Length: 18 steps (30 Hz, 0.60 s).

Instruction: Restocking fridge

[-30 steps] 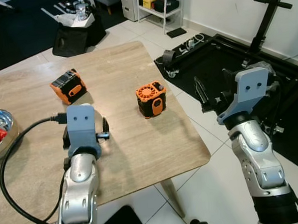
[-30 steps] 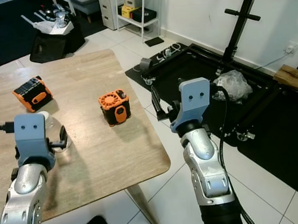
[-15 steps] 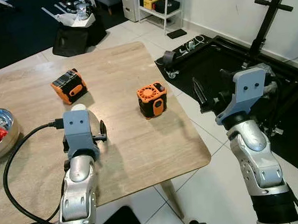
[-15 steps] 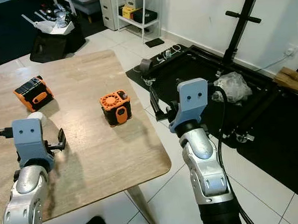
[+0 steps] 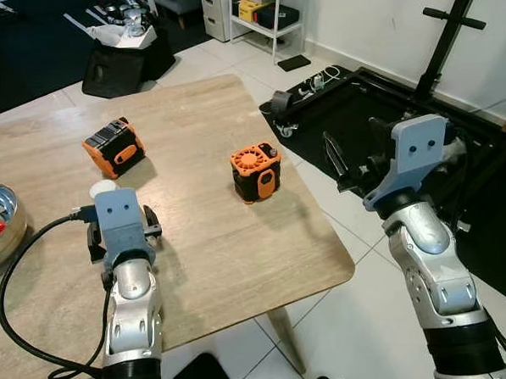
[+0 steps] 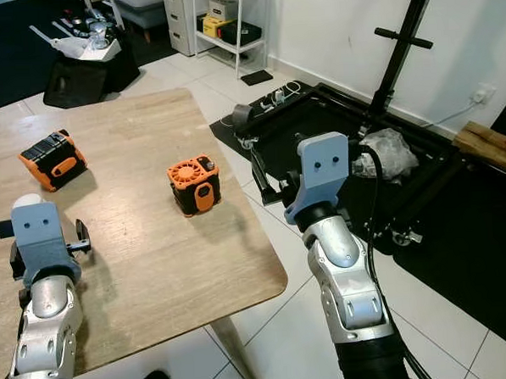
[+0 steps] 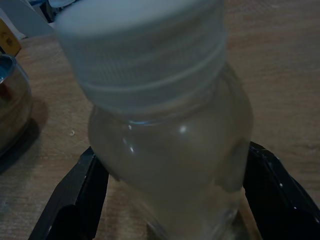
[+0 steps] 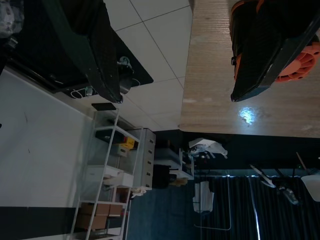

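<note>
A: Item one — bottle (image 7: 160,125): clear body, white screw cap, standing upright on the wooden bench (image 5: 199,133) near its left part. Status?

B: Not yet held. Left gripper (image 7: 165,200) has its two black fingers (image 7: 75,200) either side of the bottle's lower body, still open. In the left eye view only the white cap peeks out behind the wrist housing.

A: Item two — right gripper (image 5: 353,159)?

B: Hanging off the bench's right edge, over the floor tiles. Fingers spread apart, nothing between them.

A: Other stock on the bench?

B: Orange-and-black cube device (image 5: 256,171), mid-bench; orange-and-black battery pack (image 5: 113,147), farther back; metal bowl (image 5: 0,221) at the left edge, with something red inside.

A: Step in hand?

B: By my reading, the pick-up: bottle between the open fingers, not yet grasped.

A: Next move calls for?

B: Probably closing the left gripper, then a straight lift keeping the bottle upright, then carrying it off to the fridge, wherever that stands.
</note>
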### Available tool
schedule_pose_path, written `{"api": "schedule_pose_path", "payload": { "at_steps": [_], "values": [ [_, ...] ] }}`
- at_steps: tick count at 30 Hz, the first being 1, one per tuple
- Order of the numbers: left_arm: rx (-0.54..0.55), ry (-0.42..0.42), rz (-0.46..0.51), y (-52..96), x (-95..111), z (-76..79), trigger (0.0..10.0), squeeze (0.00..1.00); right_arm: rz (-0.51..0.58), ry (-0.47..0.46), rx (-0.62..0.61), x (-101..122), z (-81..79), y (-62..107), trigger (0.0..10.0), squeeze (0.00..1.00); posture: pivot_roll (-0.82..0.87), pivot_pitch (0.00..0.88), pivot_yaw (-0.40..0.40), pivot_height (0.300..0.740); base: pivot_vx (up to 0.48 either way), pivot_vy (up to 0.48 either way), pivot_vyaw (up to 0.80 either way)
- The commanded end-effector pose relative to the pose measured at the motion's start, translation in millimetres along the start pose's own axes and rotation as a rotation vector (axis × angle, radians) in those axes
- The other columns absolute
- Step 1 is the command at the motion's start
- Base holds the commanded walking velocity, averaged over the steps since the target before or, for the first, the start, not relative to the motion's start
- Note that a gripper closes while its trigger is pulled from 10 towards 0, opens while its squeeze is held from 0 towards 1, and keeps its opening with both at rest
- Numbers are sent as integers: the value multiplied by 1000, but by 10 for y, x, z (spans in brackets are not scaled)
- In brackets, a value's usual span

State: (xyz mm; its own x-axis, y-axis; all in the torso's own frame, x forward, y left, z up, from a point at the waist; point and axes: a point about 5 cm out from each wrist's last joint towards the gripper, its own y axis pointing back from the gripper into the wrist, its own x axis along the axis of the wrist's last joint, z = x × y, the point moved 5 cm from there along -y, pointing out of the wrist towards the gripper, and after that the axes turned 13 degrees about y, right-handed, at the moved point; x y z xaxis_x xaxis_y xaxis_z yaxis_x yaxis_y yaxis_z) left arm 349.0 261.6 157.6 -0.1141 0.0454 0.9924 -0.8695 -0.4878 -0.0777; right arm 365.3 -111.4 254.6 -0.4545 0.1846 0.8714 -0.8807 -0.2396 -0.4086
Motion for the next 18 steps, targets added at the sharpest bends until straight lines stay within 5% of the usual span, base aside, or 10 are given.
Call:
{"api": "schedule_pose_path", "payload": {
  "at_steps": [1,2,8,9,12,13,14,18],
  "values": [
    [37,-21,24,-35,21,-79,5255,0,2,4,9,-9,-12,-4,10000,0,-70,132,-24,740,0,0,0],
    [51,-31,47,-40,59,-86,4196,0,2,5,11,-11,-12,-6,10000,0,-69,131,-24,740,0,0,0],
    [57,-50,91,-46,121,-68,3647,0,4,5,16,-16,-23,-9,10000,0,-66,125,-24,740,0,0,0],
    [48,-47,93,-45,127,-58,549,0,4,5,17,-15,-29,-9,10000,0,-66,123,-24,740,0,0,0],
    [41,-45,96,-47,130,-50,784,0,5,4,18,-15,-33,-9,10000,0,-65,122,-24,740,0,0,0],
    [12,-43,99,-36,143,-12,8549,0,5,4,19,-17,-40,-8,10000,0,-65,118,-22,740,0,0,0],
    [-12,-46,106,-25,159,23,10000,0,6,4,20,-19,-46,-8,10000,0,-64,118,-21,740,0,0,0],
    [-79,-57,142,12,237,141,10000,0,6,4,22,-22,-53,-6,10000,0,-64,118,-21,740,0,0,0]
  ]
}}
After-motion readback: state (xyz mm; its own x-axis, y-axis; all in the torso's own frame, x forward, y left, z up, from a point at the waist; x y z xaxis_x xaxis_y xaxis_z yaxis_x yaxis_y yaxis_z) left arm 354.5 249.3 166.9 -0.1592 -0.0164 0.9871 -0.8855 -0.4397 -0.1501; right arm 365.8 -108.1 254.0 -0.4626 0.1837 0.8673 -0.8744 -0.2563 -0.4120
